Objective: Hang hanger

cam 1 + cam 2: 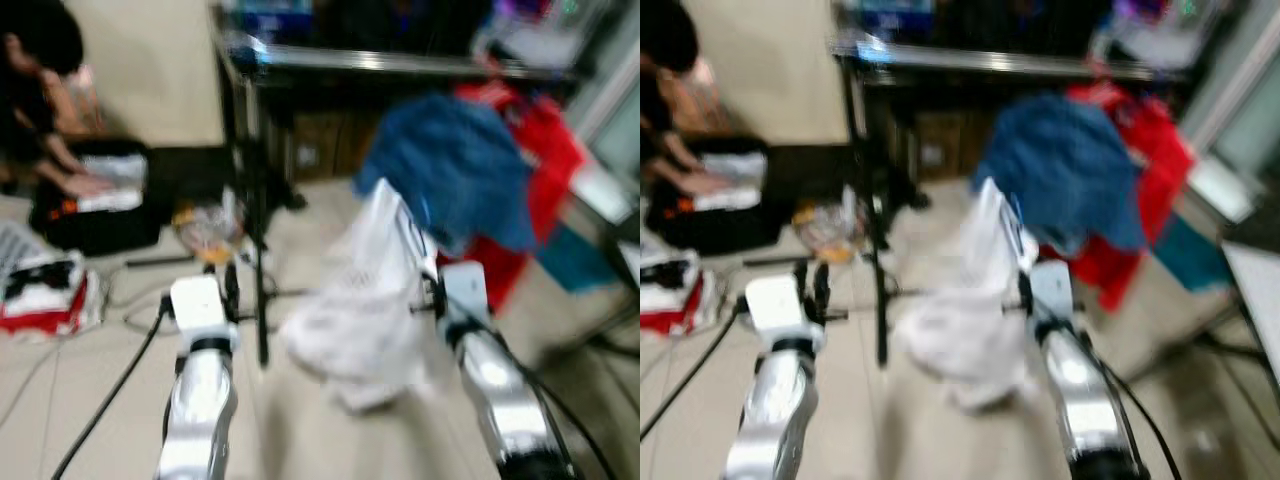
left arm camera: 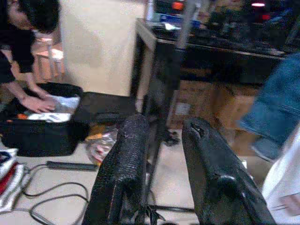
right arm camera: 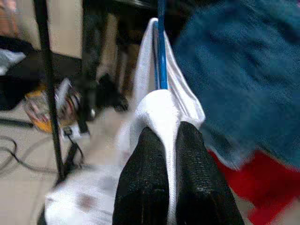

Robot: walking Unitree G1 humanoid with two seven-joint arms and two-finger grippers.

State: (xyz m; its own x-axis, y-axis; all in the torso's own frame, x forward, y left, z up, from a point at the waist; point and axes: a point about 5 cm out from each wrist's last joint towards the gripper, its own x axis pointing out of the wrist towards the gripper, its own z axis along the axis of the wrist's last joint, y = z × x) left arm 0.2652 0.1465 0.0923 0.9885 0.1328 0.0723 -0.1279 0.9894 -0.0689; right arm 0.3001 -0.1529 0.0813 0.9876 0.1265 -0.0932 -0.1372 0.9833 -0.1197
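Right wrist view: right gripper (image 3: pixel 166 140) clenches a white cloth garment (image 3: pixel 161 110) on its blue hanger (image 3: pixel 161 51) (unhung), rail (image 1: pixel 400 62) at twelve o'clock; left gripper (image 2: pixel 161 140) spread, idle.

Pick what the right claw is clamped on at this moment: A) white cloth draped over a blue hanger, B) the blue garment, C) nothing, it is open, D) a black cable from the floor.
A: in the right wrist view the right claw pinches the white cloth, with the blue hanger rising just above it.
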